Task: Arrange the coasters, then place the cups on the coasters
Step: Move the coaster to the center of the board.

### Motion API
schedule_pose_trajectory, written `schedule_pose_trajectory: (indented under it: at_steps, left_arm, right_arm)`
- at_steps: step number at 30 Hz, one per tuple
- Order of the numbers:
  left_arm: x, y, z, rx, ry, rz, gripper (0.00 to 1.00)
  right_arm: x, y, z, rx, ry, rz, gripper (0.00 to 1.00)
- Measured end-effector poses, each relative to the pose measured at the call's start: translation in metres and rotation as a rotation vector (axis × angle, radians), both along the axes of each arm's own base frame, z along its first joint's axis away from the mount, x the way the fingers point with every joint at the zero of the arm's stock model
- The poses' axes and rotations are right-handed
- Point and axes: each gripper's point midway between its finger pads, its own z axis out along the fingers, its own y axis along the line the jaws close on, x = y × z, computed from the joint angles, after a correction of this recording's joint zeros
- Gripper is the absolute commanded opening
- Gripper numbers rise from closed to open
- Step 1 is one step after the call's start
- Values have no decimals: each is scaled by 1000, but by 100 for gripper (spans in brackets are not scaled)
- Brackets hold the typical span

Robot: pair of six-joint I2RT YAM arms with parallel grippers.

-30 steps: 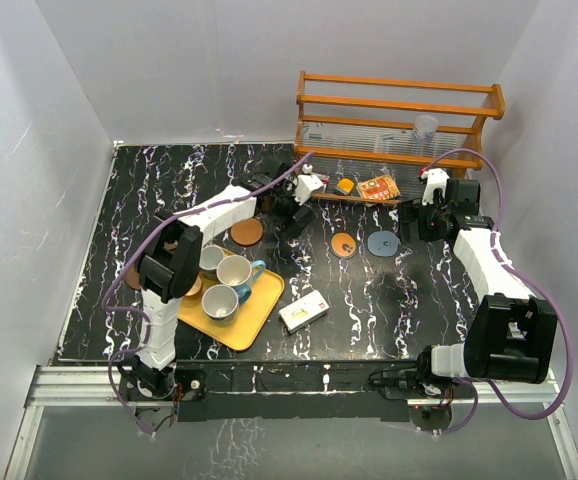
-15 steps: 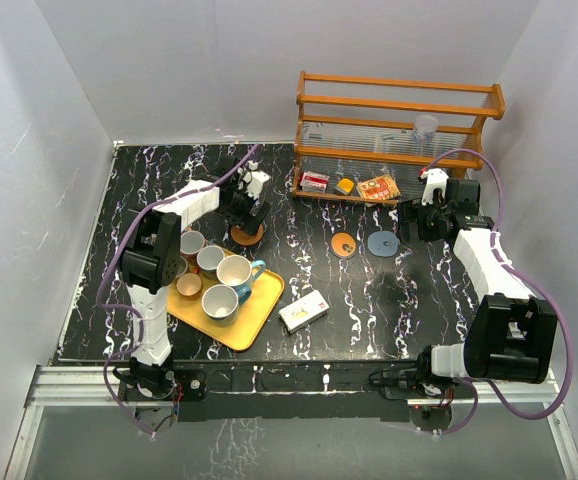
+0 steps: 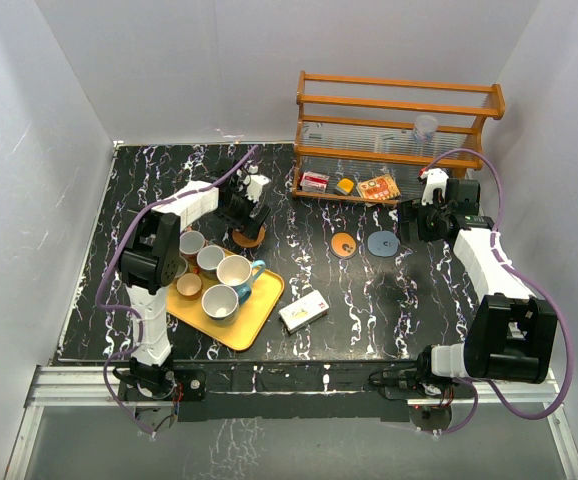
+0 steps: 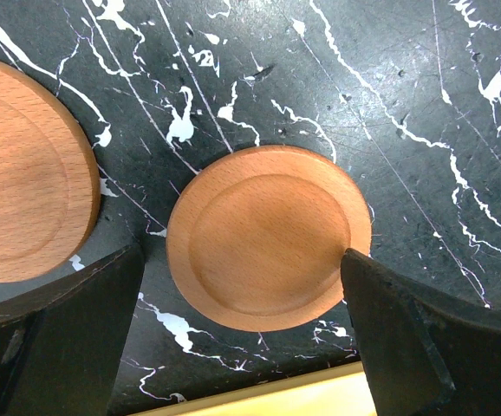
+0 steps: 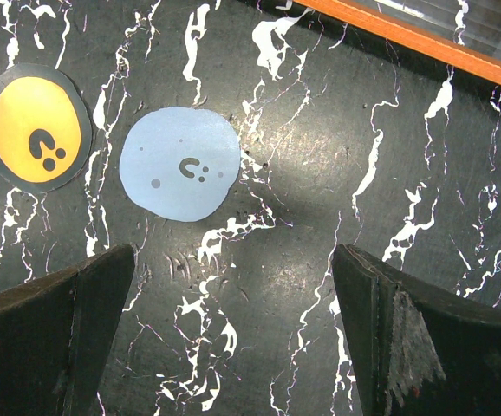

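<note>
Several cups (image 3: 234,271) on the yellow tray (image 3: 252,313); left fingers (image 4: 415,347) and right fingers (image 5: 424,347) wide apart, empty.

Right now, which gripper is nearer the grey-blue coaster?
Right. The right gripper hangs open close by the grey-blue coaster, which lies just off its fingers to one side. The left gripper is far across the table, open with its fingers either side of a wooden coaster.

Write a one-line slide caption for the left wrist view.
Open left tool flanking a round wooden coaster on the black marbled table.
</note>
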Motion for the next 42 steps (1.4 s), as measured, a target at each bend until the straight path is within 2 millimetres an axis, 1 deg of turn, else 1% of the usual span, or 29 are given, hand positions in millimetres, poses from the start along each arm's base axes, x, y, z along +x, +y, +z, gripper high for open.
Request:
schedule_pose_trajectory:
  at_steps: [6, 10, 12, 19, 24, 30, 37, 42]
  left_arm:
    - [-6, -3, 0, -4, -6, -16, 93]
    - [-17, -15, -1, -3, -8, -49, 92]
    - [-24, -26, -1, -3, -10, -78, 92]
    - [-51, -79, 0, -11, -39, -214, 91]
    - [-70, -111, 0, -15, -56, -297, 91]
    - [-83, -138, 0, -24, -72, -362, 91]
    - [-92, -164, 1, -41, -102, -425, 90]
    - [-103, -180, 1, -49, -109, -474, 89]
  right_arm:
    - [0, 0, 0, 0, 0, 0, 98]
    - [0, 0, 0, 0, 1, 1, 98]
    - [0, 0, 0, 0, 1, 1, 98]
    - [0, 0, -2, 1, 7, 1, 98]
    - [0, 0, -2, -1, 7, 2, 98]
    - [0, 0, -2, -2, 7, 3, 98]
    - [0, 0, -4, -1, 13, 3, 98]
    - [0, 0, -4, -1, 13, 3, 98]
